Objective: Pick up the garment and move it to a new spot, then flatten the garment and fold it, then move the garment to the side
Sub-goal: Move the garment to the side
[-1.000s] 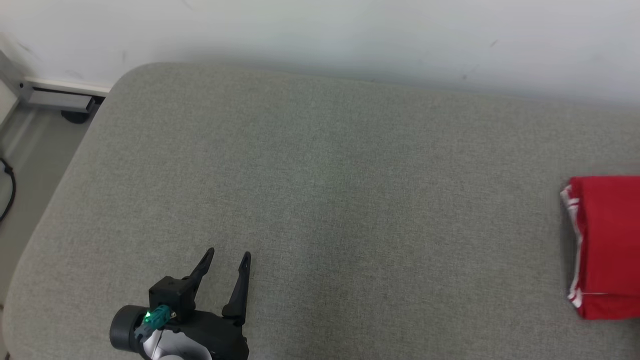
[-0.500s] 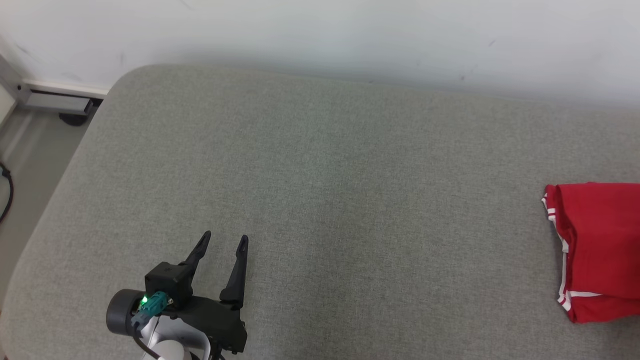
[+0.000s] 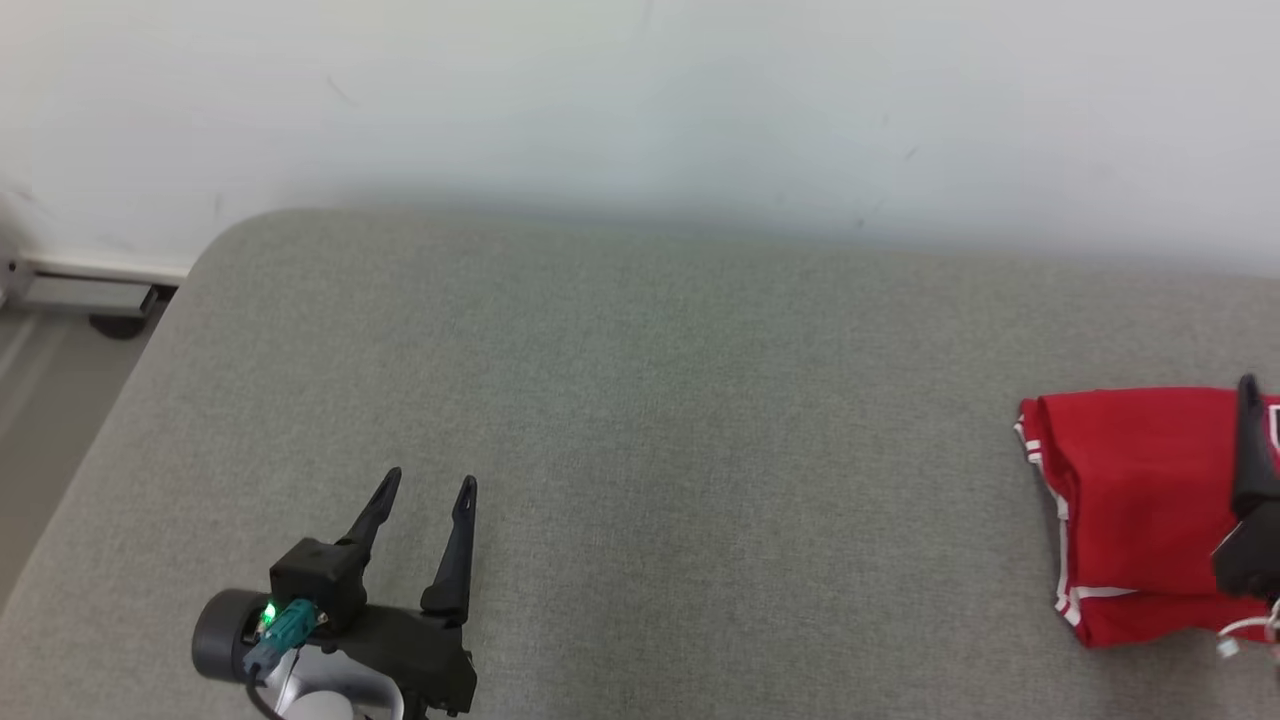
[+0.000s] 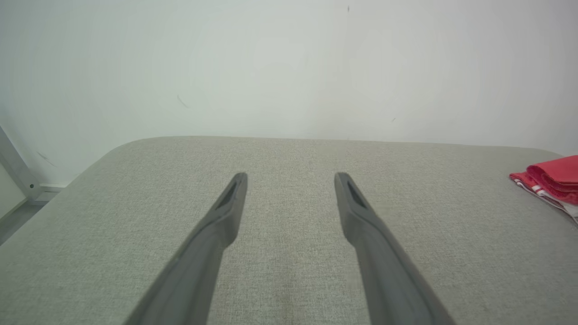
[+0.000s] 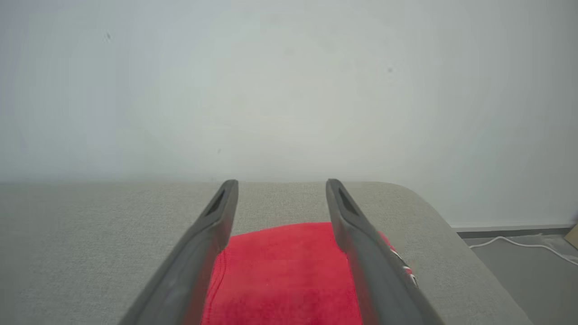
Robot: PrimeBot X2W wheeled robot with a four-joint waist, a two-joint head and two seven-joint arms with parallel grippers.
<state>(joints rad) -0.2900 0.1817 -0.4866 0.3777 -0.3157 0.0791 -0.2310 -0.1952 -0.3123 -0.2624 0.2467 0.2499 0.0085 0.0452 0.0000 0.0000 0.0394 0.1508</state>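
The garment [image 3: 1130, 500] is red with white trim and lies folded on the grey cushion [image 3: 640, 420] at the far right. It also shows at the right edge of the left wrist view [image 4: 553, 178]. One dark finger [image 3: 1249, 450] of my right gripper stands over the garment's right part. In the right wrist view my right gripper [image 5: 281, 184] is open, with the garment [image 5: 280, 280] lying flat below and between the fingers, not pinched. My left gripper [image 3: 428, 482] hovers open and empty over the cushion's front left, far from the garment [image 4: 290, 176].
A pale wall [image 3: 640, 100] runs right behind the cushion. The cushion's rounded left end drops to the floor [image 3: 40, 400], where a metal rail [image 3: 90, 285] lies. Past the cushion's right end a white cable [image 5: 519, 243] lies on the floor.
The head camera has swung up and to the right, so more of the garment and a right finger have come into view. The left gripper stays open in about the same place.
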